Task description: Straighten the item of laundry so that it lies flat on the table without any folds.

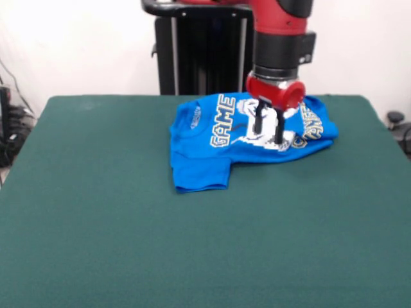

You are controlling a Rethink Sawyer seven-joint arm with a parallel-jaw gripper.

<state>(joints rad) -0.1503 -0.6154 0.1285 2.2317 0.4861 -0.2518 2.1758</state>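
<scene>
Obscured: middle of T-shirt (218,151) print behind tool (268,128) and arm; tool's contact with cloth indeterminate; bench (128,244) cropped at bottom and side edges; arm cropped at top.

Background: plain white wall (83,45) behind the setup, evenly lit, no hard shadows. Black upright frame or stand (199,54) against the wall at centre, with vertical rails. Left edge: dark equipment with a tangle of cables (11,125) hanging down, detail too blurry to identify. Right edge: small dark round object (395,118), possibly a chair base or caster, partly cut off. Pale floor strip low on the left edge.
</scene>
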